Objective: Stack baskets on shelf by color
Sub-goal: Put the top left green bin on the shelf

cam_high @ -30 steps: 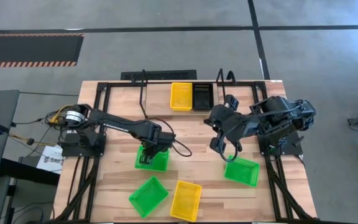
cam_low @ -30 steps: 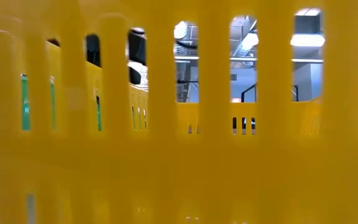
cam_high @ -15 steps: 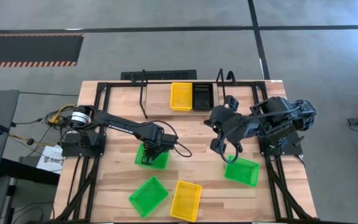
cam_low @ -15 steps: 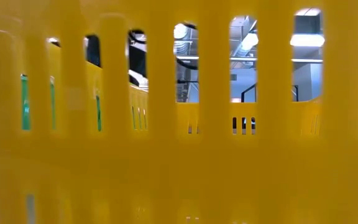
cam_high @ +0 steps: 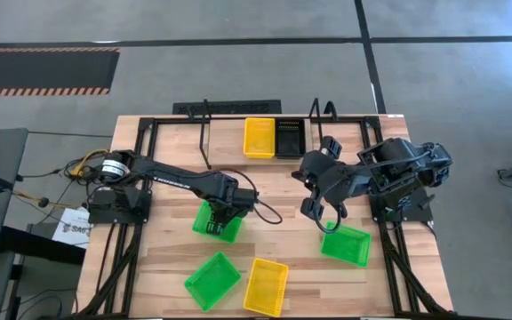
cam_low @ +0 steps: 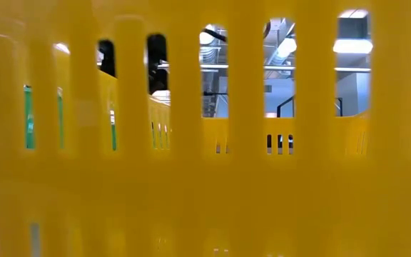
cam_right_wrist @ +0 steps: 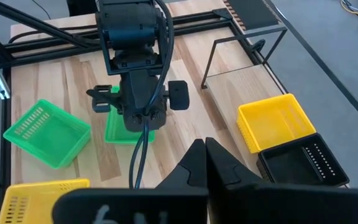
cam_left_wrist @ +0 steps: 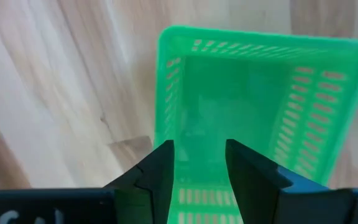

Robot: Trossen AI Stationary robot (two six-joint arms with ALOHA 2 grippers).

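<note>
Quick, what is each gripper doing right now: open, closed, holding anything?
Left gripper: open, over a green basket, holding nothing.
Right gripper: closed, empty.

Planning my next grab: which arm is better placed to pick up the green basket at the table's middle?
Left. The left gripper sits right over that green basket, jaws open above its floor. The right gripper, jaws shut, hangs nearer another green basket.

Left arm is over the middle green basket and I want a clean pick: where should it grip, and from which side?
Grip the rim wall nearest the left gripper, coming straight down from above. The green basket lies flat, open side up, and its thin slotted wall suits a pinch, one finger inside and one outside. The fingers are open, poised over that edge.
</note>
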